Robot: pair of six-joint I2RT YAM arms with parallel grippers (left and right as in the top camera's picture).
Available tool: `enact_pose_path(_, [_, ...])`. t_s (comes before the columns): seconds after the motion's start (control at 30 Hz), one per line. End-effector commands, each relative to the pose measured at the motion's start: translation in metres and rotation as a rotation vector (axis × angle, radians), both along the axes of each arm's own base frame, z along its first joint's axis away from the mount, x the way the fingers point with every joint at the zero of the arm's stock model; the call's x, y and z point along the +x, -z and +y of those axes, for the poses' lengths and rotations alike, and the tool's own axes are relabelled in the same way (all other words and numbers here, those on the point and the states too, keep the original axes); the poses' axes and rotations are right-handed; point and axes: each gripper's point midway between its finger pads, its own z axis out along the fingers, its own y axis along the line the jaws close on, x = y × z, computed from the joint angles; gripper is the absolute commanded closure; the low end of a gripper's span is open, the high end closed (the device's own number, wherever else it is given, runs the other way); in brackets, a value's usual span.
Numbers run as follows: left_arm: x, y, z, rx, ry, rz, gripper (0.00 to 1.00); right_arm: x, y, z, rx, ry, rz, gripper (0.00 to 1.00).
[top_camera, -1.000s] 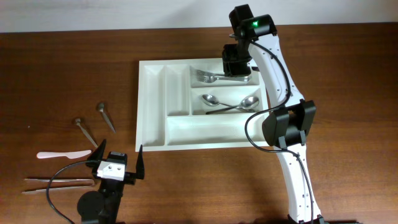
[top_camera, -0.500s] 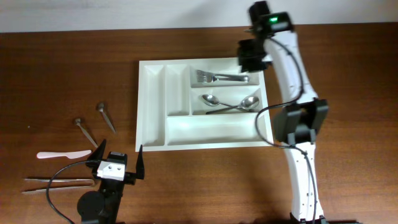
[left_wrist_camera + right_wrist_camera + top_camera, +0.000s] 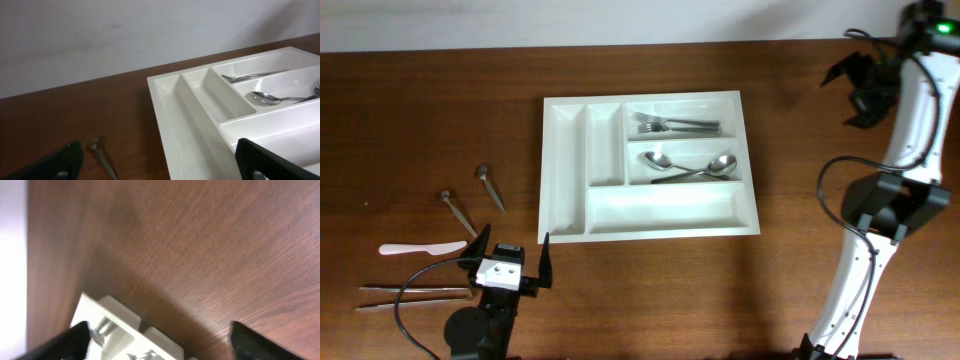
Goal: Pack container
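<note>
The white container (image 3: pixel 665 211) lies mid-table with five compartments. Forks (image 3: pixel 676 125) rest in its upper right compartment, and two spoons (image 3: pixel 691 167) in the one below. My right gripper (image 3: pixel 850 92) hangs open and empty over bare table, well right of the container. Its wrist view shows mostly bare table and a container corner (image 3: pixel 125 330) between the spread fingers. My left gripper (image 3: pixel 510 256) stands open and empty near the front left, facing the container (image 3: pixel 200 115). A small metal utensil (image 3: pixel 102 157) lies just ahead of it.
Loose utensils lie on the table left of the container: two short metal pieces (image 3: pixel 490 187) (image 3: pixel 457 210), a pale pink knife (image 3: pixel 420 248) and thin sticks (image 3: pixel 415 293). The right arm's base link (image 3: pixel 880 210) stands right of the container.
My right gripper left the forks in their compartment and opened as it swung far to the right, away from the container. The left arm has not moved.
</note>
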Motion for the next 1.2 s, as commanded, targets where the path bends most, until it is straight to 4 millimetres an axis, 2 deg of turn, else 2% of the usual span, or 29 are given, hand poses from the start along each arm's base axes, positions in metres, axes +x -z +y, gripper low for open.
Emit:
enact_pose_path(0.0, [0.0, 0.002, 0.002, 0.01, -0.009, -0.003, 0.01, -0.001, -0.053, 0.011, 0.014, -0.203, -0.209, 0.01])
enact_pose_path(0.13, [0.0, 0.002, 0.002, 0.01, -0.009, -0.003, 0.01, -0.008, -0.093, 0.02, -0.035, -0.397, -0.371, 0.01])
enact_pose_path(0.2, [0.0, 0.002, 0.002, 0.01, -0.009, -0.003, 0.01, -0.018, -0.11, 0.022, -0.089, -0.425, -0.383, 0.01])
enact_pose_path(0.37, [0.0, 0.002, 0.002, 0.01, -0.009, -0.003, 0.01, -0.07, -0.143, 0.007, -0.314, -0.401, -0.274, 0.01])
enact_pose_path(0.53, [0.0, 0.002, 0.002, 0.01, -0.009, -0.003, 0.01, -0.13, -0.165, 0.021, -0.376, -0.476, -0.246, 0.01])
enact_pose_path(0.7, [0.0, 0.002, 0.002, 0.01, -0.009, -0.003, 0.01, -0.185, -0.164, 0.042, -0.396, -0.608, -0.23, 0.01])
enact_pose_path(0.83, [0.0, 0.002, 0.002, 0.01, -0.009, -0.003, 0.01, -0.224, -0.147, 0.035, -0.465, -0.592, -0.12, 0.01])
enact_pose_path(0.93, [0.0, 0.002, 0.002, 0.01, -0.008, -0.003, 0.01, -0.233, -0.142, 0.031, -0.511, -0.581, -0.116, 0.01])
enact_pose_path(1.17, [0.0, 0.002, 0.002, 0.01, -0.009, -0.003, 0.01, -0.237, -0.13, -0.024, -0.764, -0.516, 0.063, 0.01])
